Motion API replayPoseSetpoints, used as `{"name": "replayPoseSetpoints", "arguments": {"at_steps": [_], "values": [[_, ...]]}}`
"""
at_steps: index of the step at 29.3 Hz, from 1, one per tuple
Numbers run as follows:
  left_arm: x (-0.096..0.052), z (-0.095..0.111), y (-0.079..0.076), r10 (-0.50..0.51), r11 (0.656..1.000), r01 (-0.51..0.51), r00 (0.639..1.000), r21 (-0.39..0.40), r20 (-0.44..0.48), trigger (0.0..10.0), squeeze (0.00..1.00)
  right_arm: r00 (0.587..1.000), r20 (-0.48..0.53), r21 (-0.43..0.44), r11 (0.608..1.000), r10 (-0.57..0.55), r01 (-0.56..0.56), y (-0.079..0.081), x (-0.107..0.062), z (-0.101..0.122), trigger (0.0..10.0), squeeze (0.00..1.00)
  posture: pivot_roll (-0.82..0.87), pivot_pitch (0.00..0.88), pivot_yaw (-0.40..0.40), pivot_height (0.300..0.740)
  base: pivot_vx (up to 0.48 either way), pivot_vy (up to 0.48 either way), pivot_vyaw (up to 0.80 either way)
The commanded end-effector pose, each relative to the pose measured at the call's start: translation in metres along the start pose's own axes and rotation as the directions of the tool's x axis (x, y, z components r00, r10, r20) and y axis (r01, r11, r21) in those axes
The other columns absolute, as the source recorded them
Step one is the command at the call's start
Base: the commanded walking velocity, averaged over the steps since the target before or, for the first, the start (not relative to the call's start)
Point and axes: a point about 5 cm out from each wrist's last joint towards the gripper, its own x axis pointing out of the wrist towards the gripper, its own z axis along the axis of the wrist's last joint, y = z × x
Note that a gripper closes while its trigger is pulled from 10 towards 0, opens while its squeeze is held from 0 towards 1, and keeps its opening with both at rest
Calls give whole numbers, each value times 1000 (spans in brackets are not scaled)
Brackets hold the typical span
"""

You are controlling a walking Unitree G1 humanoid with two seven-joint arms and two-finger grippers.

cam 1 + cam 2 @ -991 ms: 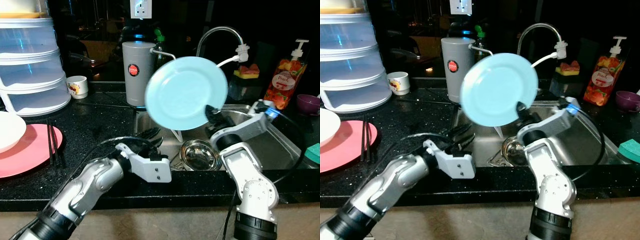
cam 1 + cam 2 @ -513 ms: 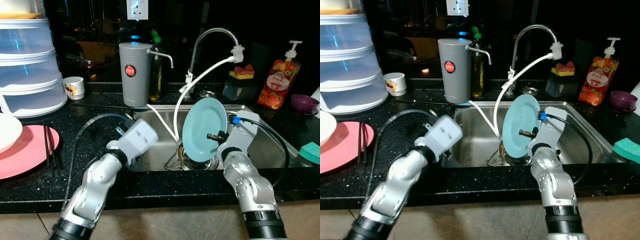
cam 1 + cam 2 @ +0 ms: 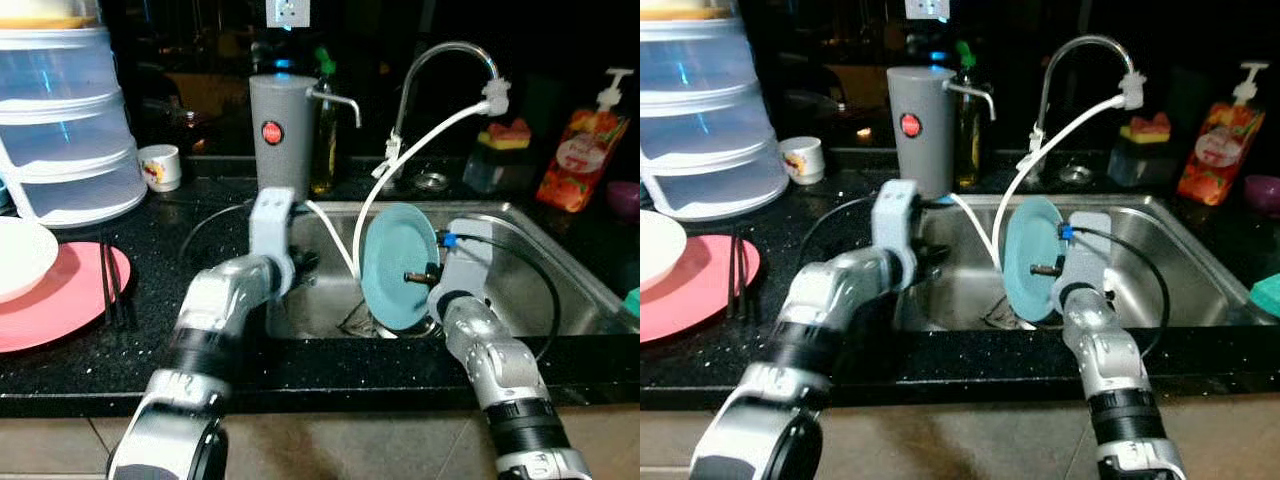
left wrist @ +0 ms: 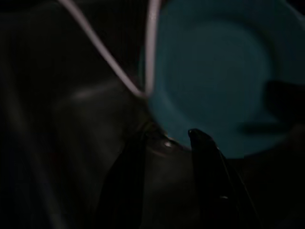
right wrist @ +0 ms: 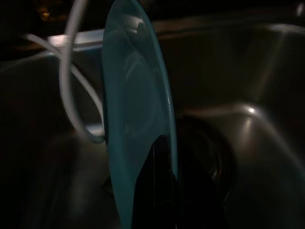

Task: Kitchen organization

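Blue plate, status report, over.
Right gripper shut on blue plate, on edge over sink. Left gripper open, at sink's left edge. White hose beside plate.

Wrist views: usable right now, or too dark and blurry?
Left wrist view: very dark and soft; the plate is a blurred teal patch, the left gripper barely stands out. Right wrist view: dim but sharper; the plate rim reads clean, with glare streaks on the sink wall, and a finger is a black silhouette. Eye views: well lit, sharp.
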Motion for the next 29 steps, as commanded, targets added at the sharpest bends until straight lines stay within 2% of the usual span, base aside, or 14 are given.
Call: {"name": "replayPoseSetpoints", "arguments": {"at_steps": [1,5,6,7,8,9,10,17,19,23,24,26,28,29], "values": [[4,-1,-4,-33,999,33,999,10,-22,10000,0,1000,0,31,999,-8,8,-2,2,1,10000,0,63,142,31,740,0,0,0],[8,1,-11,-78,997,78,996,14,-50,10000,0,1000,-18,45,999,-14,14,-4,4,-2,10000,0,54,156,45,740,0,0,0],[10,1,-13,-86,996,87,994,12,-60,10000,0,999,-26,50,999,-18,20,-5,4,-3,10000,86,52,158,48,740,0,0,0],[11,1,-14,-91,996,92,994,11,-66,10000,0,999,-31,52,998,-22,24,-5,4,-4,10000,86,48,161,51,740,0,0,0],[13,2,-15,-92,996,93,994,12,-67,10000,0,999,-35,50,998,-28,30,-6,4,-5,10000,855,46,163,53,740,0,0,0],[13,2,-15,-92,996,93,994,12,-67,10000,0,999,-35,50,998,-28,30,-6,4,-5,10000,855,46,163,53,740,0,0,0],[15,2,-16,-96,995,97,993,9,-72,10000,0,999,-31,51,998,-37,39,-7,4,-5,10000,1000,43,164,54,740,0,0,0],[16,6,-17,-128,992,127,990,-17,-53,10000,0,984,155,159,986,-85,60,-14,-3,36,10000,1000,33,160,50,740,0,0,0],[9,16,-11,-136,990,136,991,-29,14,10000,0,929,364,192,981,-64,-7,-10,-18,75,10000,1000,34,154,41,740,0,0,0],[1,25,-6,-157,986,160,985,-40,74,10000,0,868,496,206,973,-16,-100,-4,-34,102,10000,980,32,149,34,740,0,0,0],[-7,31,-2,-182,981,188,977,-43,112,10000,0,837,544,179,967,58,-184,4,-44,114,10000,0,29,145,28,740,0,0,0],[-22,38,5,-219,973,227,962,-32,161,10000,0,792,575,112,939,206,-326,19,-59,125,10000,0,27,141,26,740,0,0,0],[-41,36,13,-260,966,258,950,30,174,10000,0,787,480,-62,910,387,-409,35,-67,114,10000,0,20,136,29,740,0,0,0],[-41,36,13,-260,966,258,950,30,174,10000,0,787,480,-62,910,387,-409,35,-67,114,10000,0,20,136,29,740,0,0,0]]}}
